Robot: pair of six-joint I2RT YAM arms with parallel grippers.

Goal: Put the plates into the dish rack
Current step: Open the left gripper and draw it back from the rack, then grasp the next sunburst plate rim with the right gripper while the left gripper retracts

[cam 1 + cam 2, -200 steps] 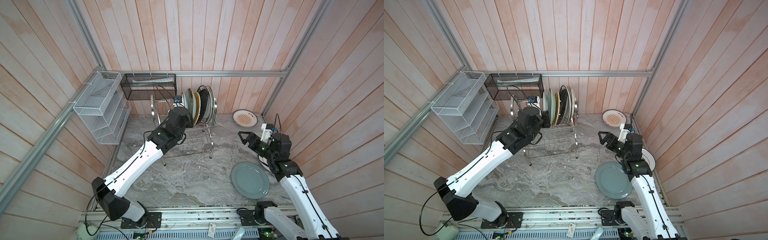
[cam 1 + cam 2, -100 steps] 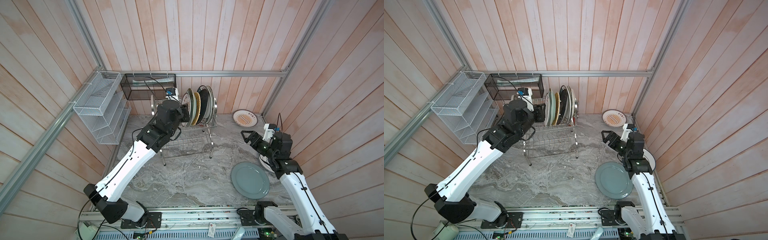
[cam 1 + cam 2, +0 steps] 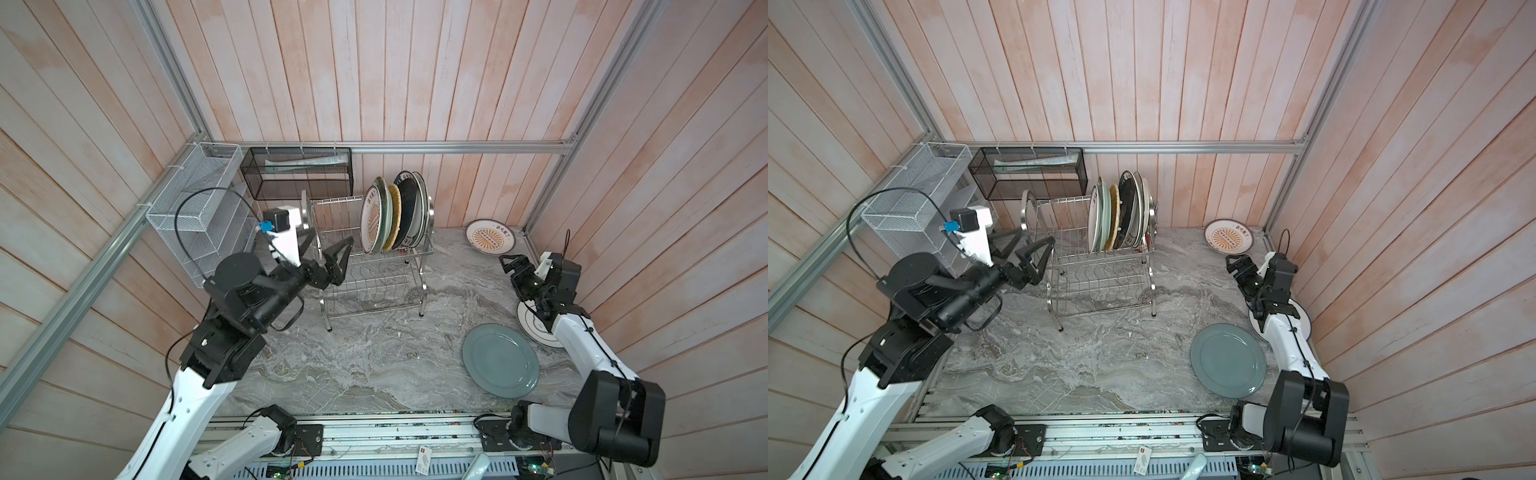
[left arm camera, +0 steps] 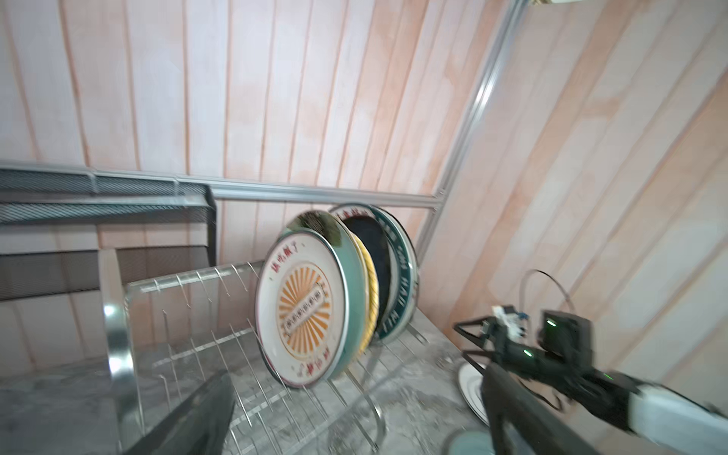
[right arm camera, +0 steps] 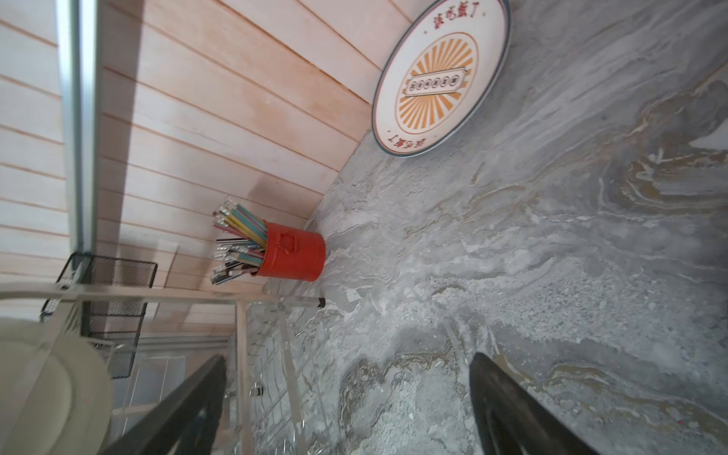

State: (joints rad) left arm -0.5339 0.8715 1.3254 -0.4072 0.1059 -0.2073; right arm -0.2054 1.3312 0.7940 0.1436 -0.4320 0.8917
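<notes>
Hovering at the left end of the dish rack (image 3: 374,282), the left gripper (image 3: 330,241) is held wide and empty, clear of the racked plates (image 3: 388,216) kept upright by the top tier's prongs. The sunburst plate (image 3: 489,236), grey-blue plate (image 3: 500,360) and white plate (image 3: 525,328) are left on the table (image 3: 353,365). There the right gripper (image 3: 515,262) is held wide and empty, probably for the next pick.

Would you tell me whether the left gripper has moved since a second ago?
Yes. The left gripper has pulled back from the upright plates, toward the shiny steel wire dish rack's left end.
</notes>
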